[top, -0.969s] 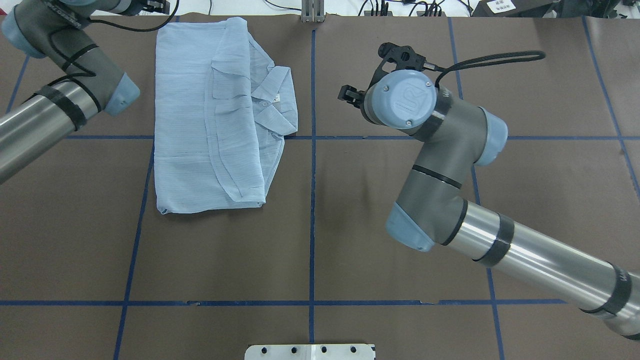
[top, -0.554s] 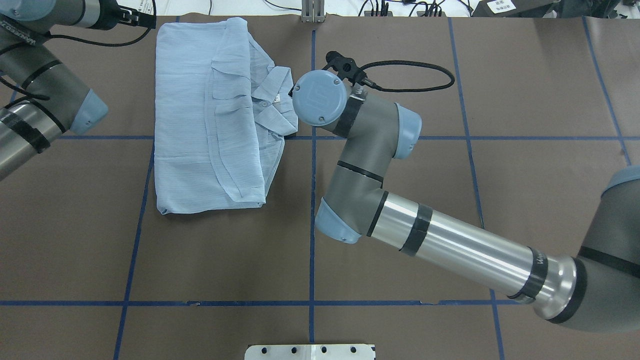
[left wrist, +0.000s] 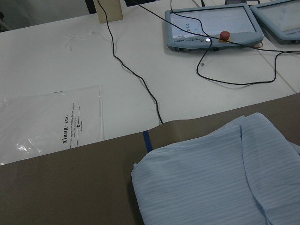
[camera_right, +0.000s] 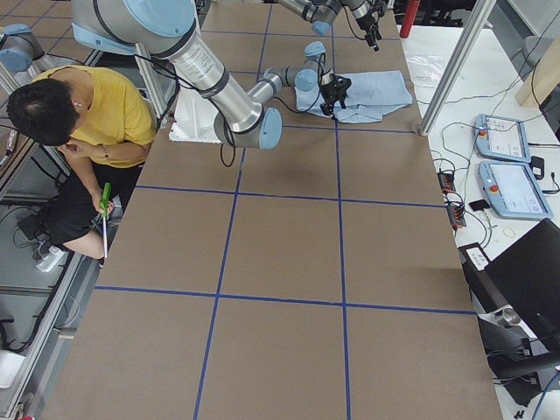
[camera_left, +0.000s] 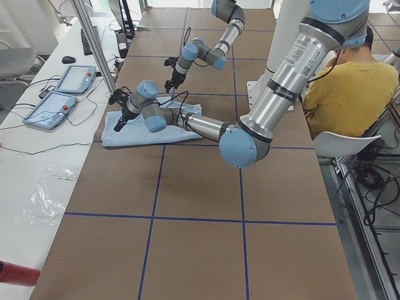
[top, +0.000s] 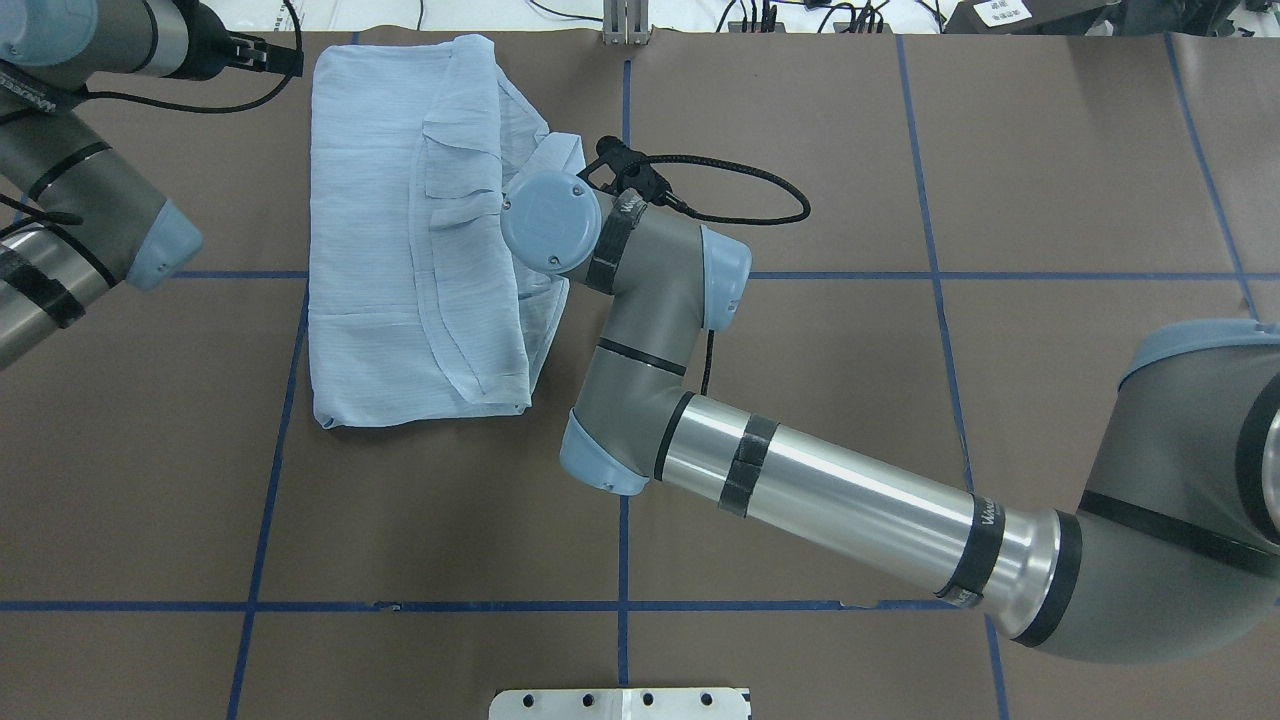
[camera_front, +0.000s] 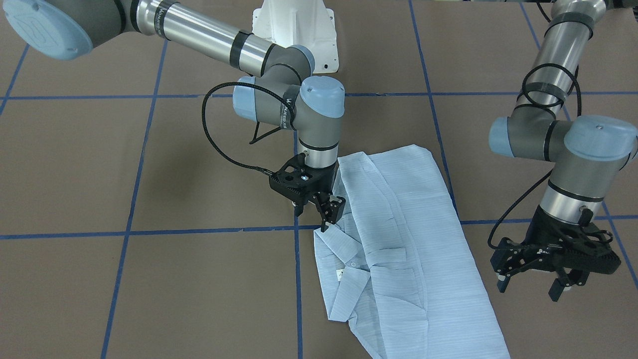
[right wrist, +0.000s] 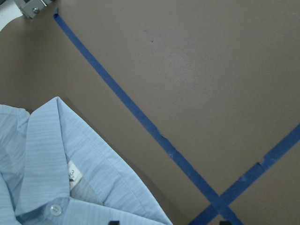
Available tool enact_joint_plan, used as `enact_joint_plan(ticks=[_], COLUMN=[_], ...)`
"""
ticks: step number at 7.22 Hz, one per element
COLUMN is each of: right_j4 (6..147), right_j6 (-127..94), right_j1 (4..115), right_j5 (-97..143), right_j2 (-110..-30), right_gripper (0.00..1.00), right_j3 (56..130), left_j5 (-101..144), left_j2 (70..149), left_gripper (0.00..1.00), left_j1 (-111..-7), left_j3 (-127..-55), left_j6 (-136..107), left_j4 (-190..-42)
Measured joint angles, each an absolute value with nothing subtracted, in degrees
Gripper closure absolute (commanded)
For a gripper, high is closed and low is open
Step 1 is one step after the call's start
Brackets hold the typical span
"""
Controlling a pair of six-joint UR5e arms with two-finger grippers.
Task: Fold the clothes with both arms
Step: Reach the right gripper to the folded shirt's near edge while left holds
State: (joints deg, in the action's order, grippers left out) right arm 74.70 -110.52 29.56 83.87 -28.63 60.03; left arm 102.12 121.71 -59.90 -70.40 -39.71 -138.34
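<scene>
Black two-finger right gripper (camera_front: 314, 217), jaws apart, hovered at collar (camera_front: 336, 243) of folded pale-blue striped shirt (camera_front: 413, 249); left gripper (camera_front: 528, 291) open nearby. Shallow pinch risked dragging folds undone.

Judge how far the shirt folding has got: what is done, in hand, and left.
Done: the shirt lies folded into a long panel, sleeves in. In hand: the right tool, open, is at the collar edge; the left tool hangs open beside the shirt's other side, neither gripping. Left: likely the crosswise folds.
</scene>
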Motion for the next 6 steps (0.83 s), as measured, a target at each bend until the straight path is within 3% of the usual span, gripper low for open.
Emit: enact_joint_plan(ticks=[3, 6], right_j4=[70.4, 70.2], right_j6=[-110.7, -111.2], right_j1=[29.1, 28.6], right_j5=[82.6, 82.2], right_j2=[-27.5, -27.0], right_gripper=[0.39, 0.44], right_j3=[55.6, 54.1], left_j5=[102.1, 102.1], left_j2=[121.1, 121.0], left_gripper=[0.00, 0.00], left_j1=[-59.9, -59.9], left_j3=[-70.9, -70.9], left_j6=[-39.7, -39.6], left_j4=[-138.3, -138.3])
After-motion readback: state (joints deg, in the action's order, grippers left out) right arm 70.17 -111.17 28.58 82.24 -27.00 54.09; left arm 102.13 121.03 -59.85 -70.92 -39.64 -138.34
